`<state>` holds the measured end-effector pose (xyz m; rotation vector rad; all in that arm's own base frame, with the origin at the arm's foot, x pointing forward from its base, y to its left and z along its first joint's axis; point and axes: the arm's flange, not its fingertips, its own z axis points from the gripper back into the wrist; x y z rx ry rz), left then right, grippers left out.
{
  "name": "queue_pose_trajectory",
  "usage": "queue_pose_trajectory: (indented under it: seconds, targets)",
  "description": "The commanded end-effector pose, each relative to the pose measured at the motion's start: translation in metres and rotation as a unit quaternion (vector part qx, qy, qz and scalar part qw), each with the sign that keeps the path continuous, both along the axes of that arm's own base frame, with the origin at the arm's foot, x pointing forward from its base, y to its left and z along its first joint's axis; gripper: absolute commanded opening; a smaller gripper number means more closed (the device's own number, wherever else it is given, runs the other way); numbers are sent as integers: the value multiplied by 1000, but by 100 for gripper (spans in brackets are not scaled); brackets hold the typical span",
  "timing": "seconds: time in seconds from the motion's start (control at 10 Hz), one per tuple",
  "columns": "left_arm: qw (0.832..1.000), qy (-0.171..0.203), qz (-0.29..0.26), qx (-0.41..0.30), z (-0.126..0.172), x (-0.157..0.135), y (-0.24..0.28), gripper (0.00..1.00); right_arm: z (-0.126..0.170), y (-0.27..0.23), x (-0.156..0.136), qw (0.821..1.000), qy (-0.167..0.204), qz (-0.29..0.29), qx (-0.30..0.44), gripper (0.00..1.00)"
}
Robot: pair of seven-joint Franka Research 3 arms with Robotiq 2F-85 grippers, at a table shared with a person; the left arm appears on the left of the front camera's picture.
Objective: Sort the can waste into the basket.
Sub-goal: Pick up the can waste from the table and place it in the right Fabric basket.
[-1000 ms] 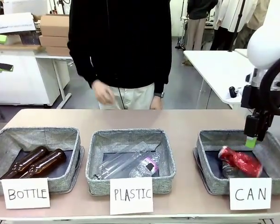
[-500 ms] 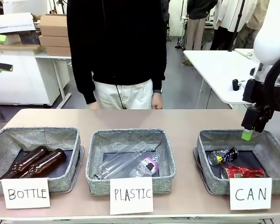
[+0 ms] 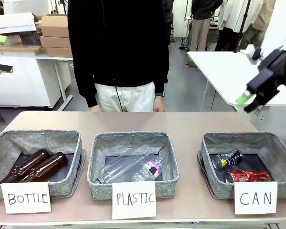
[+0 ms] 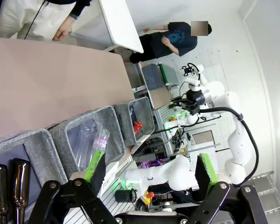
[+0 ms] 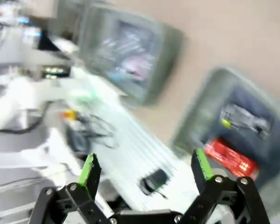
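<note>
Item: can basket point(image 3: 282, 148), grey fabric, white "CAN" card point(image 3: 255, 198) on its front wall, standing on the counter point(image 3: 190, 124) at the robot's right end of a row of three baskets.

Contents: red can point(image 3: 248, 176), lying on its side at the front of the basket, long axis running left to right, just behind the card. Dark can point(image 3: 227, 159), also on its side, just behind the red can and tilted a little, silver end toward the plastic basket point(image 3: 97, 157). Both sit fully inside; no can shows on the counter.

Right tool point(image 3: 247, 99): above and behind the can basket's far right corner, well clear of it, jaws spread wide, nothing held. Both cans lie below and forward of it.

Left tool point(image 4: 149, 170): jaws wide, empty, well apart from the can basket, nearer the bottle basket point(image 3: 0, 148).

Judgement: sorting looks finished; the right arm is the nearer one.
</note>
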<state>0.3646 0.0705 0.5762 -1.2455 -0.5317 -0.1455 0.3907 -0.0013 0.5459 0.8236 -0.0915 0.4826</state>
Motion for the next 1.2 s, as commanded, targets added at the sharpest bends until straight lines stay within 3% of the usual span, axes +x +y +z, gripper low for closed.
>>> queue_pose_trajectory:
  seconds: [0.0, 0.2, 0.3, 1.1]
  targets:
    - [1000, 1, -2, 0, 1, -1, 0, 100, -1, -16, -4, 871, -6, 14, 492, 100]
    - [1000, 1, -2, 0, 1, -1, 0, 100, -6, -26, -6, 834, -17, 5, 551, 100]
    - [1000, 1, -2, 0, 1, -1, 0, 100, 15, -17, -7, 986, -7, -4, 166, 100]
    - [1000, 1, -2, 0, 1, -1, 0, 100, 15, -17, -7, 986, -7, -4, 166, 100]
